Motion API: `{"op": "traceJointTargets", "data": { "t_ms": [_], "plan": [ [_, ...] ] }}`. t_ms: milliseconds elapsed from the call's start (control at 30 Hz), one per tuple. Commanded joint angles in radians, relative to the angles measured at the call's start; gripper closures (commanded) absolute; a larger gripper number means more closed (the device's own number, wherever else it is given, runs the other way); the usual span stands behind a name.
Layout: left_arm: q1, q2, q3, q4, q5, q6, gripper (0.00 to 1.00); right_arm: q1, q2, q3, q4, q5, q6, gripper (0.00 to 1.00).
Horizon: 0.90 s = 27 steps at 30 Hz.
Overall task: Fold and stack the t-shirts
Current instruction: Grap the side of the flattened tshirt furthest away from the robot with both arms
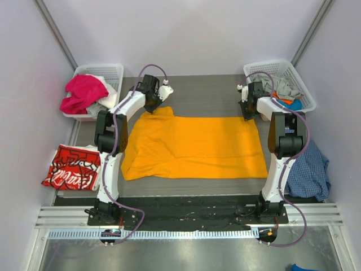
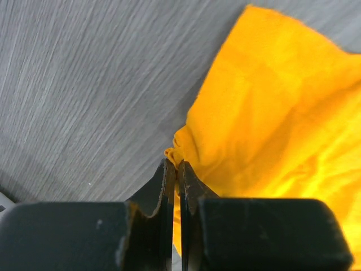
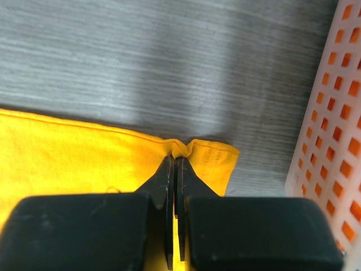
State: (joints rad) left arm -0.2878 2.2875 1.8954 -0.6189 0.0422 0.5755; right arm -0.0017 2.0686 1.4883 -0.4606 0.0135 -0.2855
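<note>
A bright orange-yellow t-shirt (image 1: 194,147) lies spread flat across the middle of the grey table. My left gripper (image 1: 153,106) is shut on its far left corner, and the cloth (image 2: 271,113) bunches at the fingertips (image 2: 176,165). My right gripper (image 1: 246,113) is shut on the far right corner, with the hem (image 3: 84,152) pinched into a small fold at the tips (image 3: 176,158). A folded red t-shirt with white lettering (image 1: 72,167) lies off the table's left side.
A white basket (image 1: 115,71) at the far left holds pink and white clothes. Another white basket (image 1: 293,70) at the far right holds grey and orange clothes; its wall (image 3: 338,113) is close beside my right gripper. A blue checked garment (image 1: 307,169) lies at the right.
</note>
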Motion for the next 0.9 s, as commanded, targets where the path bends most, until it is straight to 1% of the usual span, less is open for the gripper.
{"op": "traceJointTargets", "data": {
  "t_ms": [0, 133, 167, 400, 600, 867],
  "plan": [
    [-0.046, -0.115, 0.027, -0.042, -0.001, -0.031, 1.00, 0.002, -0.094, -0.008, -0.059, 0.009, -0.007, 0.99],
    [-0.065, -0.175, -0.018, -0.045, -0.002, -0.037, 1.00, 0.002, -0.137, -0.049, -0.069, 0.003, -0.014, 0.99],
    [-0.070, -0.184, -0.038, -0.045, -0.004, -0.039, 1.00, 0.031, -0.146, -0.056, -0.069, 0.002, -0.015, 0.99],
    [-0.083, -0.276, -0.099, -0.058, -0.021, -0.037, 1.00, 0.032, -0.211, -0.111, -0.072, -0.001, -0.017, 0.99],
    [-0.085, -0.365, -0.200, -0.062, -0.027, -0.029, 1.00, 0.034, -0.272, -0.193, -0.075, 0.000, -0.024, 0.99],
    [-0.088, -0.470, -0.334, -0.054, -0.033, -0.028, 1.00, 0.034, -0.395, -0.290, -0.092, 0.000, -0.046, 0.99]
  ]
}}
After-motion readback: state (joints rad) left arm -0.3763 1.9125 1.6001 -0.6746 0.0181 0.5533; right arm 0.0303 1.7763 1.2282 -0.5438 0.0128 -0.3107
